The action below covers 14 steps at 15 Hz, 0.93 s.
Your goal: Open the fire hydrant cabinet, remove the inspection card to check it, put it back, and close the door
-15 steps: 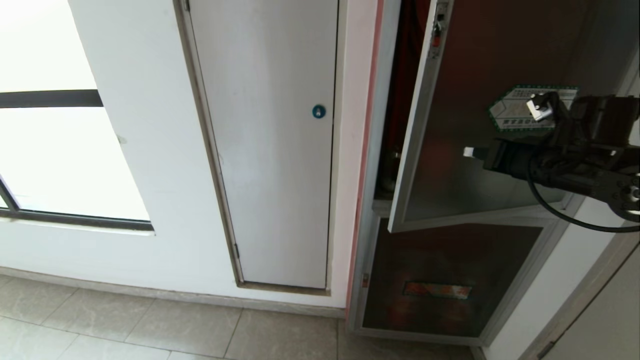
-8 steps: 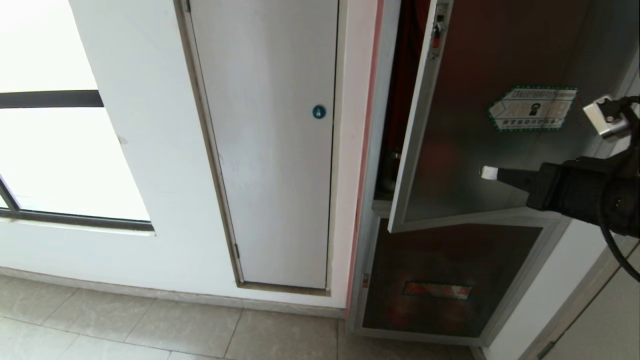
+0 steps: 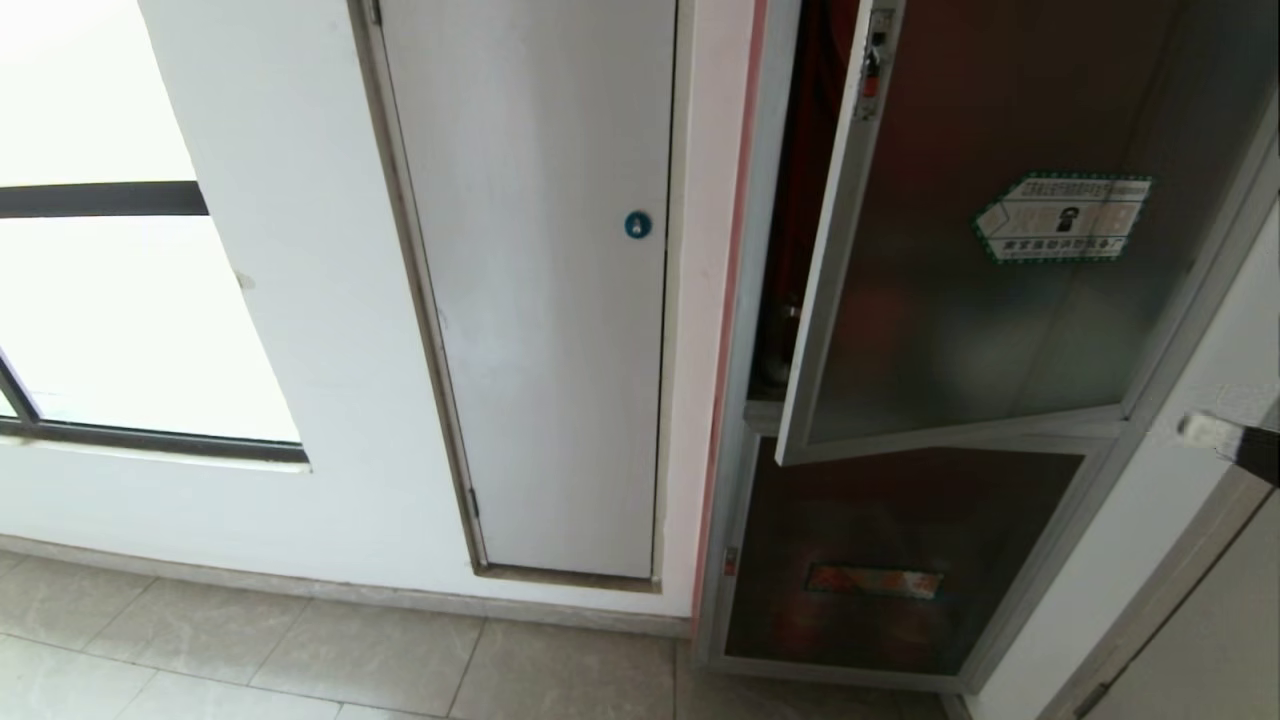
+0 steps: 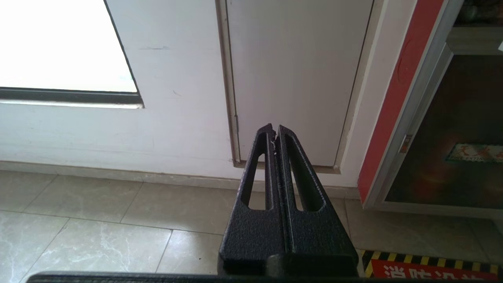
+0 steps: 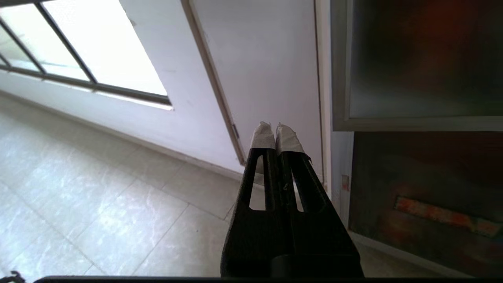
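Note:
The fire hydrant cabinet (image 3: 735, 420) stands at the right of the head view, silver-framed with a red interior showing in a narrow gap. Its door (image 3: 960, 330), dark glass with a green-bordered sticker (image 3: 1062, 217) and a red latch (image 3: 872, 60), hangs partly ajar. The inspection card is hidden. Only the white-taped tip of my right gripper (image 3: 1195, 430) shows at the right edge, below and clear of the door; in the right wrist view this gripper (image 5: 275, 131) is shut and empty. My left gripper (image 4: 274, 131) is shut, empty, parked low over the floor.
A plain white panel (image 3: 540, 300) with a blue round lock (image 3: 637, 224) sits left of the cabinet, and a bright window (image 3: 120, 300) further left. Under the door is a shorter dark glass pane (image 3: 880, 560). A hazard-striped floor marking (image 4: 428, 267) lies before the cabinet.
My right arm has drawn back from in front of the door's glass, down and to the right, until only its tip remains in the head view. The door stays ajar as before.

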Tool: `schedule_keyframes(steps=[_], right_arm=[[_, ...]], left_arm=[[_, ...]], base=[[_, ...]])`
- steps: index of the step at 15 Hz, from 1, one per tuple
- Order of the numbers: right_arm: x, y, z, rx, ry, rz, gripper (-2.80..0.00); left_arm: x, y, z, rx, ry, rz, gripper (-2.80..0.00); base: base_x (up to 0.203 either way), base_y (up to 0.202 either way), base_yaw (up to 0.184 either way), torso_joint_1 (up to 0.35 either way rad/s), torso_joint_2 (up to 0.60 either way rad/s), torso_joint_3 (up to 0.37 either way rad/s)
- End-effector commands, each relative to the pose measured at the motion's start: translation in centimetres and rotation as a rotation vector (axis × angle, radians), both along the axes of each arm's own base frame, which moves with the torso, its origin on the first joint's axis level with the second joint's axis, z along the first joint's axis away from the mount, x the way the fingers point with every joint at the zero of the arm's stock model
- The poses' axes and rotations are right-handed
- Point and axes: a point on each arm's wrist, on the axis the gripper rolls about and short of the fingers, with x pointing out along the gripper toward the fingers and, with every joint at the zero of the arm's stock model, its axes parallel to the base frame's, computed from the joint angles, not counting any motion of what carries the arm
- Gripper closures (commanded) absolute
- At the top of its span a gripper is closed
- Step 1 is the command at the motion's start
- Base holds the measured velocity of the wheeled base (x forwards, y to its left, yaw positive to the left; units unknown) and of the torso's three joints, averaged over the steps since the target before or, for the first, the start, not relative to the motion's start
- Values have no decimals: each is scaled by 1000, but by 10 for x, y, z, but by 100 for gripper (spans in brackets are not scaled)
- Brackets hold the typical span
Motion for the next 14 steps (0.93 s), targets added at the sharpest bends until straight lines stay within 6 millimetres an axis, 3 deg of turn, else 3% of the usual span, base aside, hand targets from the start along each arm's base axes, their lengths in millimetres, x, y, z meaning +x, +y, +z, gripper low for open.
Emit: schedule_keyframes(steps=[1,6,12,14], right_arm=[[-41,-6,-4,11,-118,-29,0],[-89,-18,-28,-59,-175,-322,0],[-120,-18,-61,-115,-273,-440,0],[-125,-18,-84,-168,-287,-444,0]], left_arm=[[0,0,-2,0,5,-1,0],[0,0,-2,0,5,1,0],[0,0,-2,0,5,0,0],[0,0,-2,0,5,0,0]], base=[[0,0,0,0,0,0],[0,0,0,0,0,0],[0,0,0,0,0,0],[0,0,0,0,0,0]])
